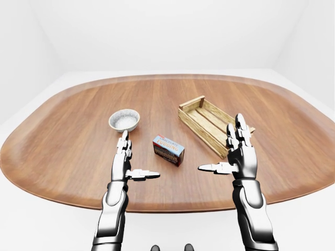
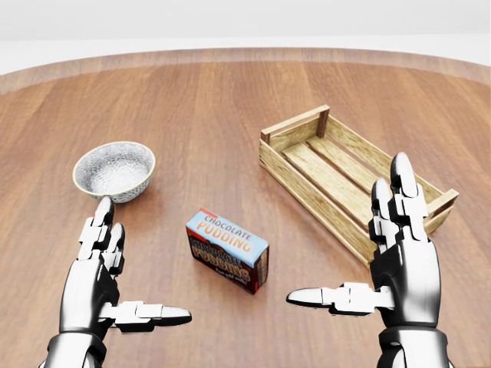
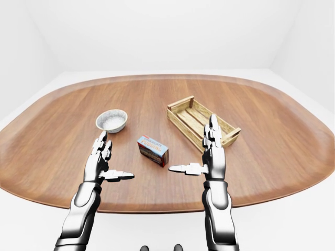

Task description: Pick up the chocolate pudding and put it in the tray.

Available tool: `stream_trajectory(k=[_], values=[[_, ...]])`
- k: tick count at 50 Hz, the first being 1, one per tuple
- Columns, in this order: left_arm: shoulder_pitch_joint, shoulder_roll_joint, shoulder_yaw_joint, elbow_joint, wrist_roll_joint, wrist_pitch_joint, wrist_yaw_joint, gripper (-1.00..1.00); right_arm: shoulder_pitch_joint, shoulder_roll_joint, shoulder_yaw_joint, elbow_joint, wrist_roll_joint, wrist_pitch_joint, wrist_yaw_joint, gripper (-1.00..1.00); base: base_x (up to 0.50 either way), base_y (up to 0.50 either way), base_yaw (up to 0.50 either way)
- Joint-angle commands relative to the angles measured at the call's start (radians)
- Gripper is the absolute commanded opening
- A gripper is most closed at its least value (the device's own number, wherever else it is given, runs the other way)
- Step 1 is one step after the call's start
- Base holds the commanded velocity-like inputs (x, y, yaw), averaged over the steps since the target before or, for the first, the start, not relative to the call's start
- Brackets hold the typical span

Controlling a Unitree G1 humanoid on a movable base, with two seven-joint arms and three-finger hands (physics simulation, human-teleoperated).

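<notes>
A rectangular chocolate pudding box (image 2: pixel 227 251), blue-topped with dark red sides, lies flat on the wooden tabletop (image 2: pixel 207 115) between the left robot hand (image 2: pixel 107 272) and right robot hand (image 2: pixel 383 257), both spread wide, empty, beside the slatted wooden tray (image 2: pixel 349 172).

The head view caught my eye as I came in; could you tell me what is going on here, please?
A humanoid robot faces a wooden table with both hands raised, open and empty. The chocolate pudding box lies untouched between the left hand and the right hand. The wooden tray sits empty to the upper right, and a small bowl stands at the left. Nothing has been grasped yet.
</notes>
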Motion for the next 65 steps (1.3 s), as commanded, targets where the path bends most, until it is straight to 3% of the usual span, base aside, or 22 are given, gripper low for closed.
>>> stream_trajectory(k=[1, 47, 65], values=[[0.0, 0.0, 0.0, 0.0, 0.0, 0.0, 0.0, 1.0, -0.001, 0.0, 0.0, 0.0, -0.001, 0.0, 0.0, 1.0, 0.2, 0.0, 0.0], [0.002, -0.001, -0.002, 0.0, -0.005, -0.005, -0.005, 1.0, -0.006, -0.001, 0.0, 0.025, 0.004, 0.0, 0.005, 1.0, 0.22, 0.0, 0.0], [0.0, -0.001, 0.0, 0.003, -0.008, -0.003, -0.004, 1.0, -0.009, -0.001, 0.0, 0.023, 0.006, 0.0, 0.005, 1.0, 0.01, 0.0, 0.0]])
